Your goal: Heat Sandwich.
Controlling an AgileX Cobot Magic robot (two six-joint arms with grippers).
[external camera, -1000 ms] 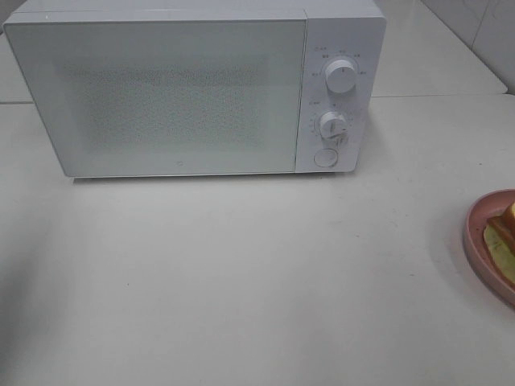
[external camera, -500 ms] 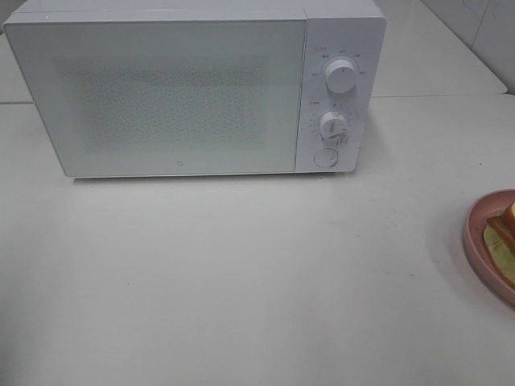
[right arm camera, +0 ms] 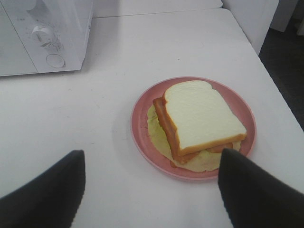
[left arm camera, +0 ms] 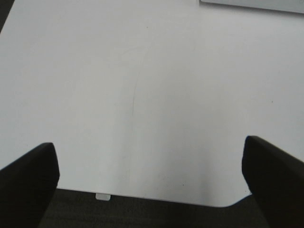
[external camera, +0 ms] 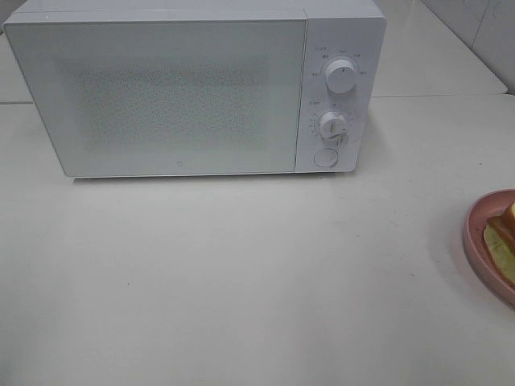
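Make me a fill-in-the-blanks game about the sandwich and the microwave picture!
1. The sandwich sits on a round plate whose colour is ____.
2. The microwave door is ____.
3. The microwave's front has ____ round knobs above a round button.
4. The right gripper has its jaws ____, with nothing between them.

Missing words: pink; closed; two; open

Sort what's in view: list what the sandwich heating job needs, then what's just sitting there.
Needed for the job:
- sandwich
- pink plate under it
- microwave, door shut
- upper knob, lower knob, round button

Just there:
- white table, otherwise bare
- tiled wall behind
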